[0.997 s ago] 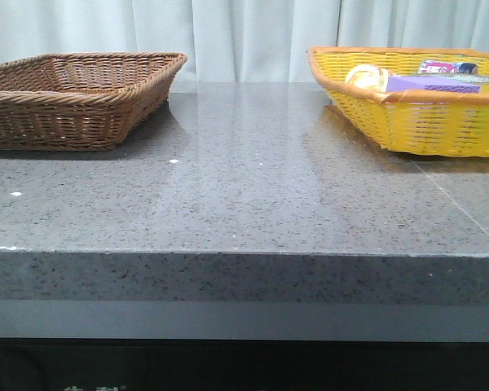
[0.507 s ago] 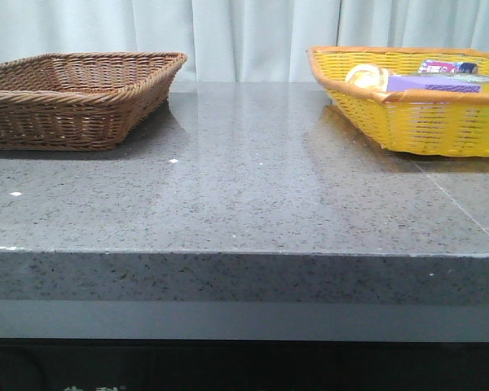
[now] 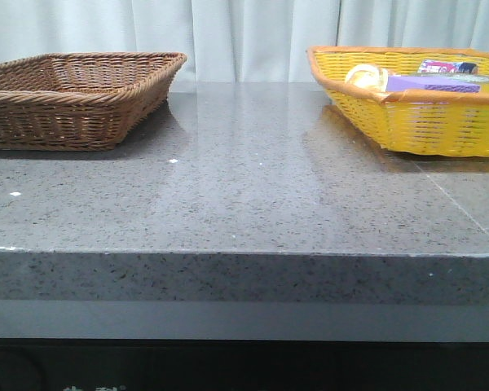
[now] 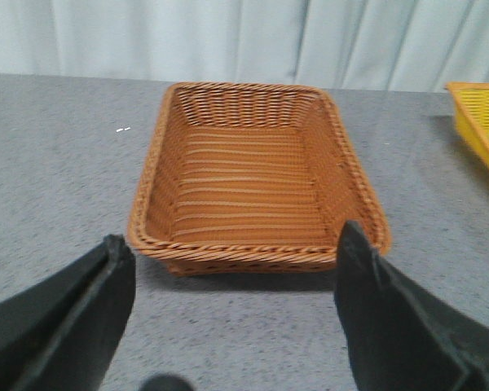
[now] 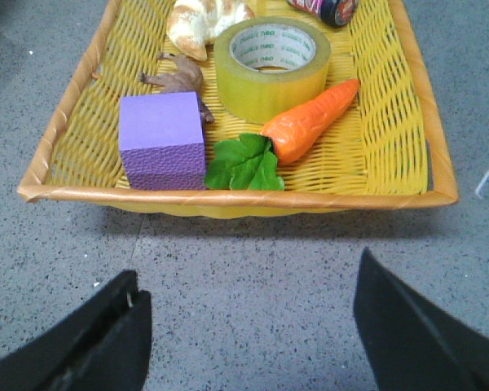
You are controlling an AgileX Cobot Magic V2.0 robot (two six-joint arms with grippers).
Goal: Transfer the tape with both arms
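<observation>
Nothing has moved on the grey stone table (image 3: 244, 195); left gripper (image 4: 232, 314) and right gripper (image 5: 248, 334) both gape, released.

Even, soft daylight; sharp far field, blurred near field.

The table (image 3: 244, 187) carries a pale glare streak toward 12 o'clock in the front view, mirroring the bright curtain (image 3: 253, 32). The brown basket (image 3: 73, 98) casts a soft shadow at its base. In both wrist views the black fingers (image 4: 73, 326) (image 5: 416, 326) are out of focus; the tape (image 5: 271, 69) is crisp.
</observation>
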